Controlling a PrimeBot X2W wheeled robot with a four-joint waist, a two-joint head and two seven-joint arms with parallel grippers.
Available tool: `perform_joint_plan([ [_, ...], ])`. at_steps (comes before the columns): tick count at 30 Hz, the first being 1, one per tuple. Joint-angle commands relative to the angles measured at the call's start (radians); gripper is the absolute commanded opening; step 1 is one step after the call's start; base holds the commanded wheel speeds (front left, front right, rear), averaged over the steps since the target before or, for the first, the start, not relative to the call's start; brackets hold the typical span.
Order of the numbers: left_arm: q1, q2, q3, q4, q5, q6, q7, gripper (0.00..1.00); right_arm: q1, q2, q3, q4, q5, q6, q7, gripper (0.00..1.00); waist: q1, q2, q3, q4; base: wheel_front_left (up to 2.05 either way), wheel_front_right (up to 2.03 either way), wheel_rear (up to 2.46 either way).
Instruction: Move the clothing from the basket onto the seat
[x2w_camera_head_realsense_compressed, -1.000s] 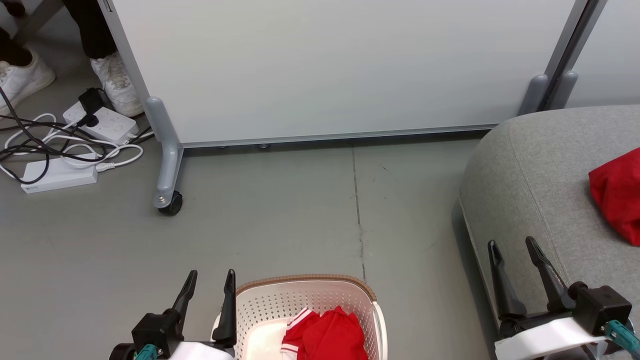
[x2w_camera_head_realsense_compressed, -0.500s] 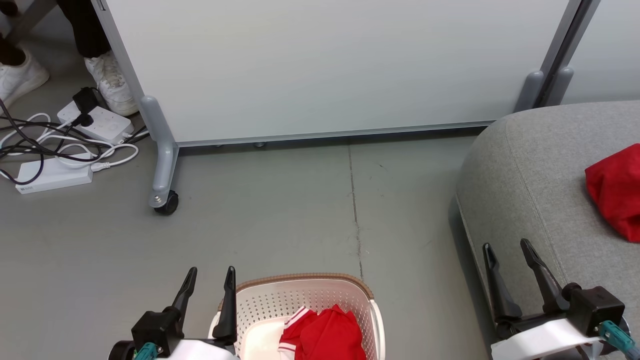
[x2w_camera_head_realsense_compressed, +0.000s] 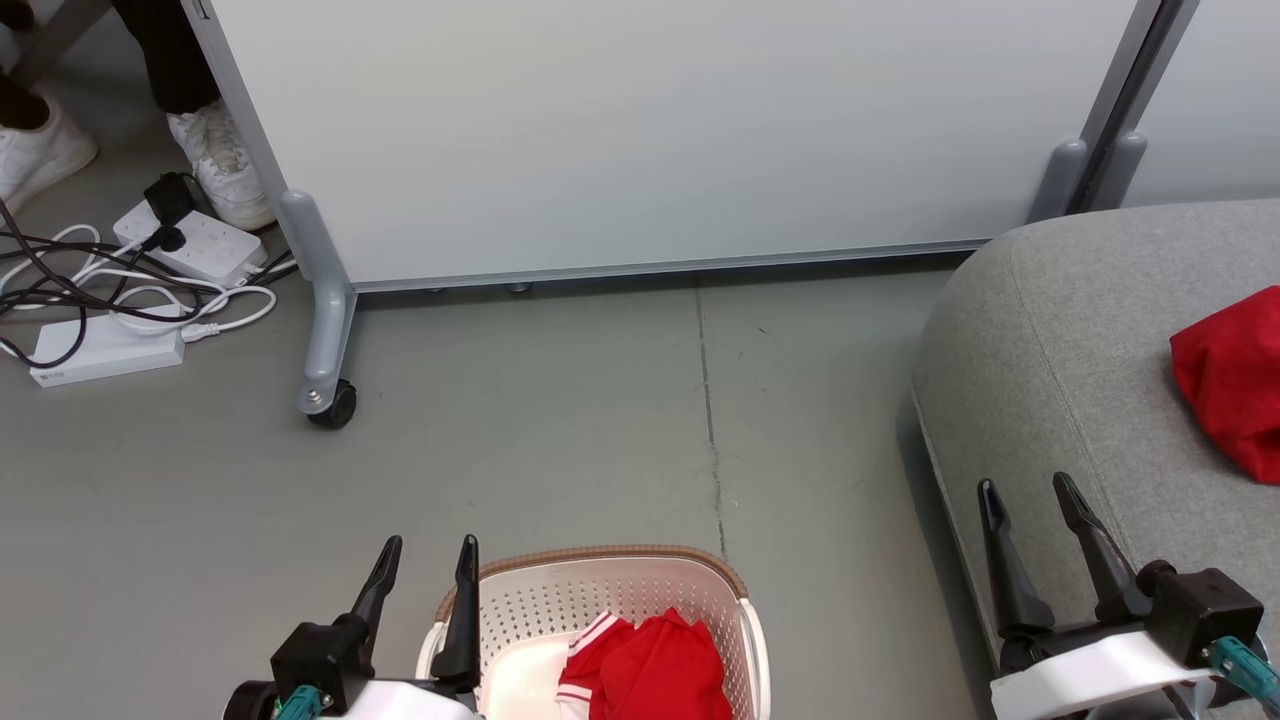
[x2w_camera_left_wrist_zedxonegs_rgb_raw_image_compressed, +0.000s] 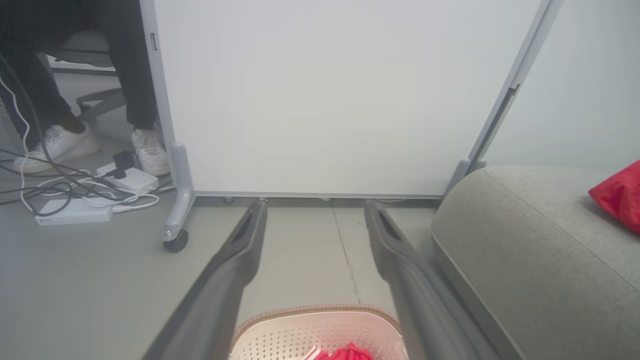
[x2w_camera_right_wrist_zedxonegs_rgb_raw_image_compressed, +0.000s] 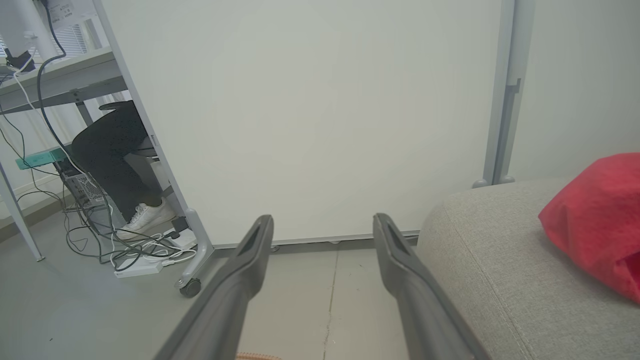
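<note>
Ideally, the carry ends on the large grey fabric-upholstered seat (x2w_camera_head_realsense_compressed: 1060, 330) under the right gripper (x2w_camera_head_realsense_compressed: 1023, 482). So the left gripper (x2w_camera_head_realsense_compressed: 430, 542), just left of the small white perforated plastic basket (x2w_camera_head_realsense_compressed: 620, 556), should drop in clear of its brown rim and pinch a thick fold. Both grippers are spread and empty. The seat bears a plain red garment (x2w_camera_head_realsense_compressed: 1230, 385) to the right gripper's right. The basket holds the red garment with white striped trim (x2w_camera_head_realsense_compressed: 650, 670).

The right gripper (x2w_camera_right_wrist_zedxonegs_rgb_raw_image_compressed: 322, 220) holds its two dark fingers wide apart with nothing between them, above grey floor (x2w_camera_right_wrist_zedxonegs_rgb_raw_image_compressed: 310, 305). A grey cushion (x2w_camera_right_wrist_zedxonegs_rgb_raw_image_compressed: 480, 250) carries a red garment (x2w_camera_right_wrist_zedxonegs_rgb_raw_image_compressed: 595, 220) back from its rounded left edge. A white panel (x2w_camera_right_wrist_zedxonegs_rgb_raw_image_compressed: 310, 115) stands behind on a wheel (x2w_camera_right_wrist_zedxonegs_rgb_raw_image_compressed: 190, 288). Beside the wheel, cables (x2w_camera_right_wrist_zedxonegs_rgb_raw_image_compressed: 130, 250) and a person's white shoe (x2w_camera_right_wrist_zedxonegs_rgb_raw_image_compressed: 145, 217) rest on the floor.
</note>
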Motion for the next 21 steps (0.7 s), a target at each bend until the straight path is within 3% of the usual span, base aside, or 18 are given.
perform_joint_plan([
  [1, -0.015, 0.004, -0.001, 0.002, -0.001, -0.002, 0.000, 1.00, -0.004, -0.002, -0.005, 0.000, 0.000, 0.000, -0.005, 1.00, 0.0000, -0.0001, -0.001, 0.001, 0.00, 0.00, 0.00],
  [21, -0.013, 0.004, -0.014, 0.007, 0.004, -0.003, 0.000, 1.00, -0.010, 0.006, -0.022, 0.004, 0.039, 0.000, -0.005, 1.00, 0.0000, -0.0001, 0.006, 0.003, 0.00, 0.00, 0.00],
])
